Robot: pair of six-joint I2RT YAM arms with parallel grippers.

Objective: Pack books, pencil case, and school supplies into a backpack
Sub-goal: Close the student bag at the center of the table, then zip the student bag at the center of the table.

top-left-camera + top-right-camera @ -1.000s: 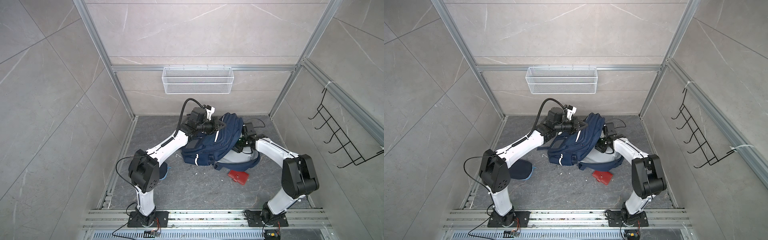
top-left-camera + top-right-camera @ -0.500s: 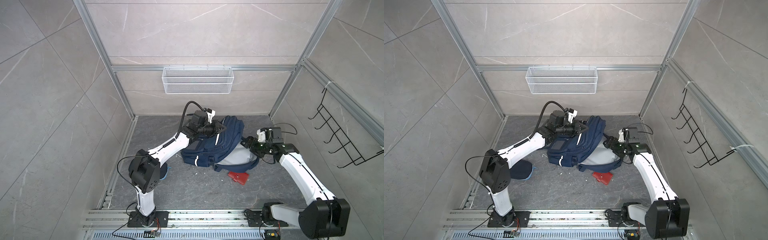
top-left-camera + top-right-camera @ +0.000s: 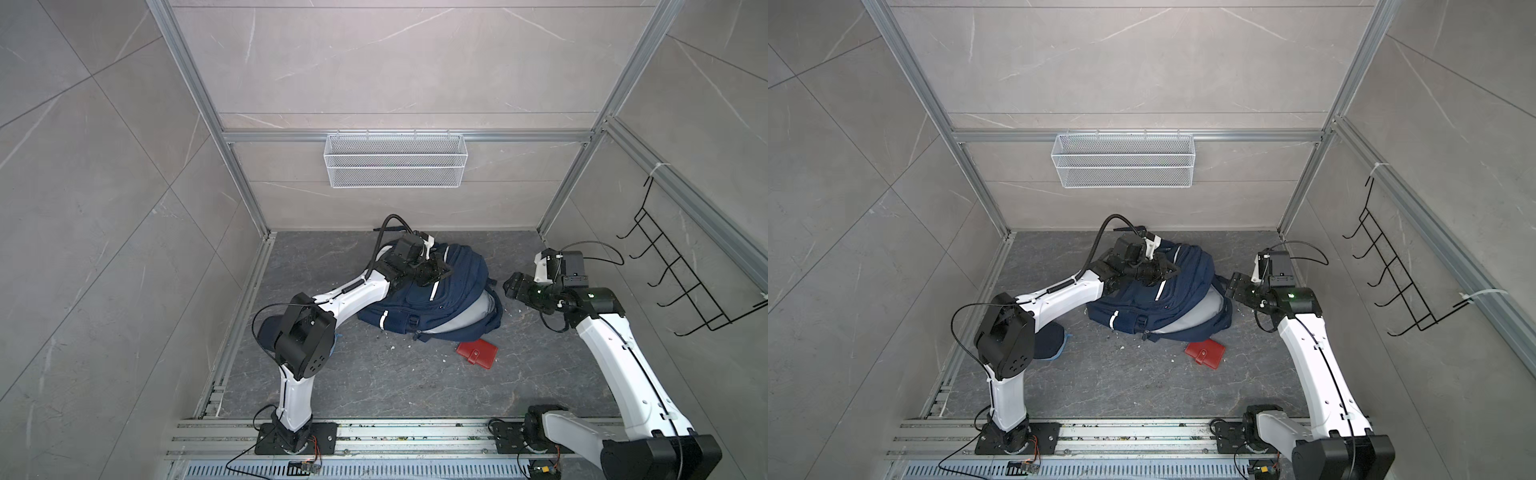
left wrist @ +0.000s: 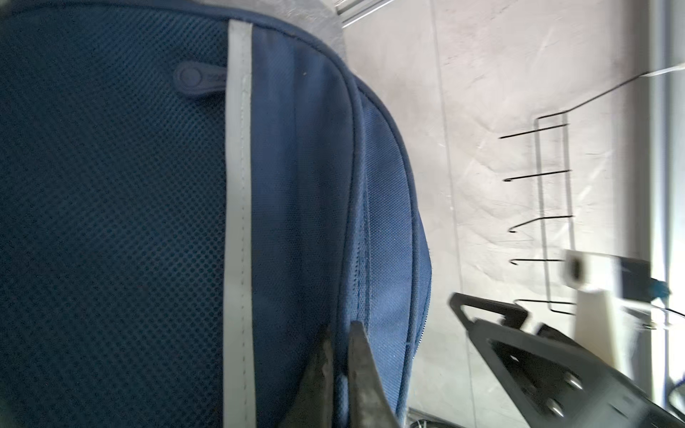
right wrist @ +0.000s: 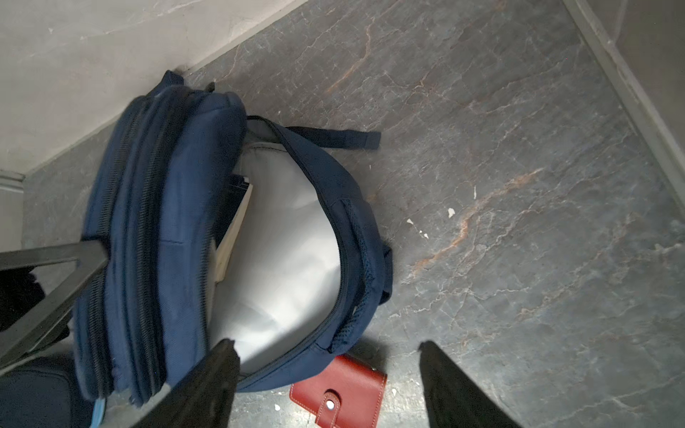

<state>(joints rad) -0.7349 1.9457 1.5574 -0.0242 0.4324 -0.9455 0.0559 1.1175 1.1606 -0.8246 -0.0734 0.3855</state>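
Note:
The navy backpack (image 3: 440,286) (image 3: 1169,291) lies on the floor with its main compartment gaping, grey lining (image 5: 281,259) showing. A book's cream page edge (image 5: 233,229) stands inside against the front panel. My left gripper (image 3: 436,272) (image 4: 339,333) is shut on a seam of the backpack's front panel and holds it up. My right gripper (image 3: 513,286) (image 5: 326,342) hovers open just right of the opening, holding nothing. The red snap case (image 3: 477,353) (image 5: 339,389) lies on the floor by the backpack's near edge. The pencil case (image 3: 1052,345) (image 5: 33,396) lies under my left arm.
A white wire basket (image 3: 395,160) hangs on the back wall and a black hook rack (image 3: 681,282) on the right wall. Small white crumbs (image 5: 450,212) dot the stone floor. Metal rails (image 3: 374,432) run along the front edge.
My right gripper has drawn back out of the backpack's opening to the right, and its arm has swung wide. The left gripper, still pinching the panel, has sunk a little.

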